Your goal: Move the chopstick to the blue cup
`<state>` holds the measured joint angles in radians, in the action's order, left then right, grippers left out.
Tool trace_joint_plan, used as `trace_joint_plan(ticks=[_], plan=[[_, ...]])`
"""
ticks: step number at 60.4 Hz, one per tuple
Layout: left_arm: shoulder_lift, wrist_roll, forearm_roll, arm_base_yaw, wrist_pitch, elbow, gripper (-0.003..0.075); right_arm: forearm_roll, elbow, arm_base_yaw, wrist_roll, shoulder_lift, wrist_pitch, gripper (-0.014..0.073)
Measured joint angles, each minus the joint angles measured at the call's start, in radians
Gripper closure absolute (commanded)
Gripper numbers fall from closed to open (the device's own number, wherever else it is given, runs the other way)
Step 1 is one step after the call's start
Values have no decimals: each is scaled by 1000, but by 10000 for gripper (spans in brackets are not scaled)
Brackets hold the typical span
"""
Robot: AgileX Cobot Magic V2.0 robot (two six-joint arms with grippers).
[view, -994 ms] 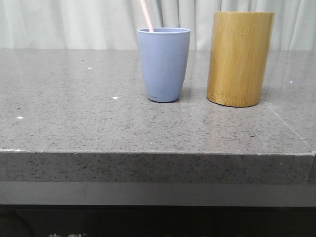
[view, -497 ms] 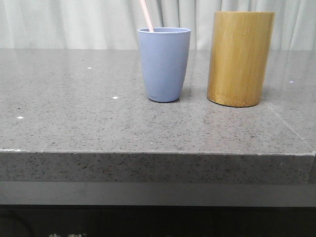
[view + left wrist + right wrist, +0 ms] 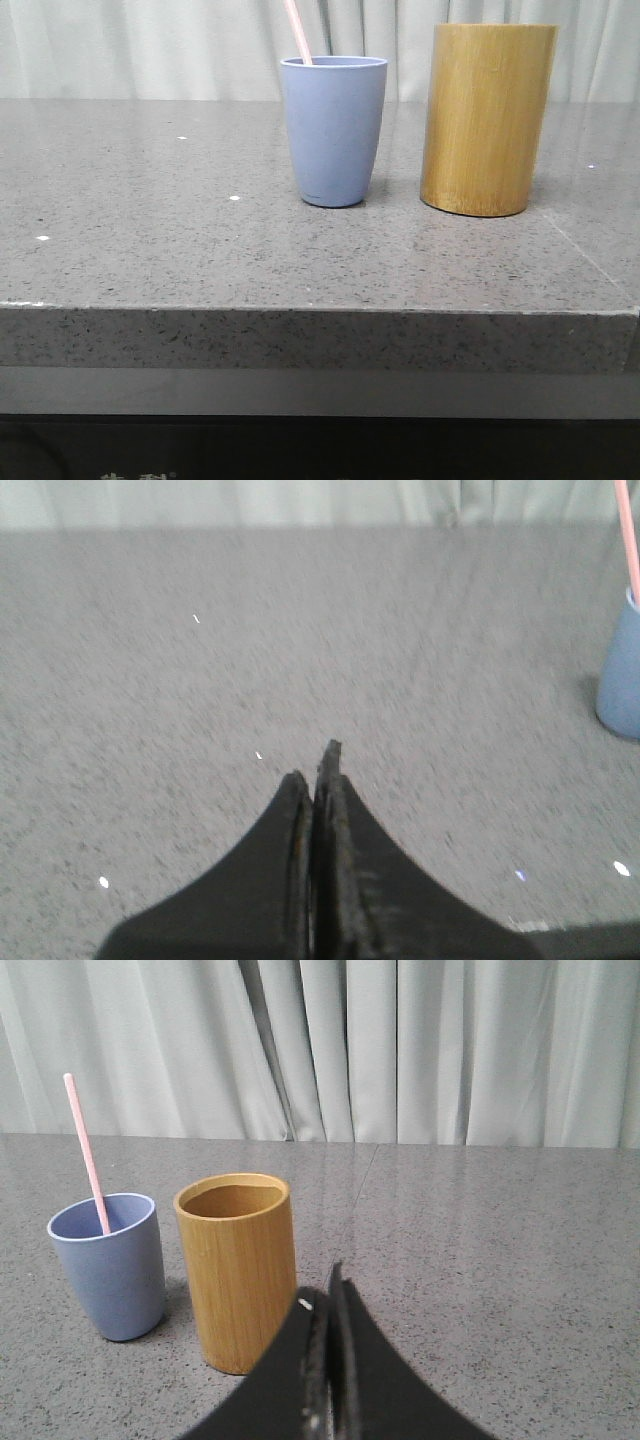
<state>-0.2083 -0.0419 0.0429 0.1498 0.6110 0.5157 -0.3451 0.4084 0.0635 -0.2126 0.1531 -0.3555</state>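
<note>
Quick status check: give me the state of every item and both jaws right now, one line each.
chopstick: standing tilted in the blue cup, ungripped.
blue cup: upright on the table, holding the chopstick.
bamboo holder: upright, looks empty.
left gripper: jaws shut, empty.
right gripper: jaws shut, empty.

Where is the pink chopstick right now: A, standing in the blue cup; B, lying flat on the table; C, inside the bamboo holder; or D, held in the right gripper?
A: the chopstick rises out of the blue cup, leaning on its rim, while the bamboo holder looks empty from above and the right gripper is shut on nothing.
</note>
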Motion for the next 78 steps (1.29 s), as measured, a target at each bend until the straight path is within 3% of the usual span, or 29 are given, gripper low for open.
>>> trace_joint_plan(ticks=[14,37,78], plan=[[204,0,-35,-99,-167,-229,739,0,0,0,0,0,0,694],[214,0,-61,-113,-375,-512,739,0,0,0,0,0,1,694],[214,0,-63,-113,-405,-517,739,0,0,0,0,0,1,694]])
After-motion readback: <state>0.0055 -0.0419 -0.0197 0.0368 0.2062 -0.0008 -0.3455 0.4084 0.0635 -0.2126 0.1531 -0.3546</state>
